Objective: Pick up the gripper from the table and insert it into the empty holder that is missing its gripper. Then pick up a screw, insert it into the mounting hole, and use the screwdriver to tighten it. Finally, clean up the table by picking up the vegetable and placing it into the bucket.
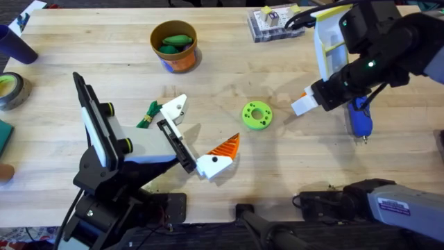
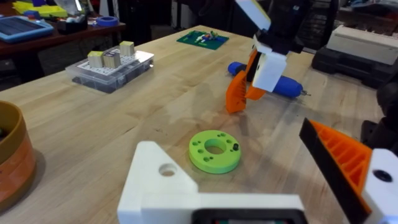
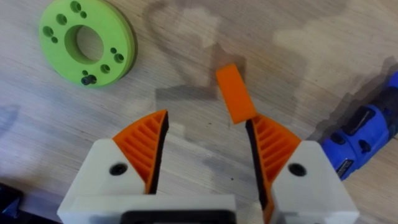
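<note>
A robotics lab or workshop. The work surface is a pale butcher-block wooden table [image 1: 229, 66] carrying bench clutter: a clear plastic parts organiser box [image 1: 272, 24] at 1 o'clock, a grey roll of tape [image 1: 12, 90] at 9 o'clock, and a bright green 3D-printed ring with holes [image 1: 257, 115] near centre. Behind it stand a second bench with a blue tape roll [image 2: 107, 20], a small green circuit board [image 2: 203, 38], and dark equipment cases [image 2: 348, 59].
</note>
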Controlling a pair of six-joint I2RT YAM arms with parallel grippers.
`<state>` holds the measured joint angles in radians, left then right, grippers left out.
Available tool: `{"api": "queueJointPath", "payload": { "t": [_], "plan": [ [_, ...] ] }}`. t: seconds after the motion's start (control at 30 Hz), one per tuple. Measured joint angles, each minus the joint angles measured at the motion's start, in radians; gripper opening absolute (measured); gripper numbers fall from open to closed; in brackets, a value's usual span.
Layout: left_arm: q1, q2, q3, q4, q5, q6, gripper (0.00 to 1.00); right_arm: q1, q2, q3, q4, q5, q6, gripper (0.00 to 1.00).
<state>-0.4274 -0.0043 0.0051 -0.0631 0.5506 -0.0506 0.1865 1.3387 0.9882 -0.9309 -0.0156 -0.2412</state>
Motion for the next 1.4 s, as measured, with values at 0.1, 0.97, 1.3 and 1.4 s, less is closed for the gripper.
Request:
{"api": "queueJointPath", "payload": {
  "t": [0.1, 0.97, 1.3, 1.4],
  "plan": [
    [0.000, 0.004, 0.001, 0.007, 0.000, -0.001, 0.993, 0.000, 0.003, 0.000, -0.015, 0.000, 0.000, 0.754],
    [0.000, 0.004, 0.001, 0.007, -0.001, -0.002, 0.993, 0.008, -0.063, 0.000, -0.028, 0.154, -0.026, 0.754],
    [0.000, 0.004, 0.001, 0.007, -0.001, -0.002, 0.993, 0.006, -0.029, 0.000, -0.026, 0.175, -0.040, 0.754],
    [0.000, 0.004, 0.001, 0.007, -0.001, -0.002, 0.993, 0.000, 0.004, 0.000, -0.019, 0.167, -0.062, 0.754]
  ]
}}
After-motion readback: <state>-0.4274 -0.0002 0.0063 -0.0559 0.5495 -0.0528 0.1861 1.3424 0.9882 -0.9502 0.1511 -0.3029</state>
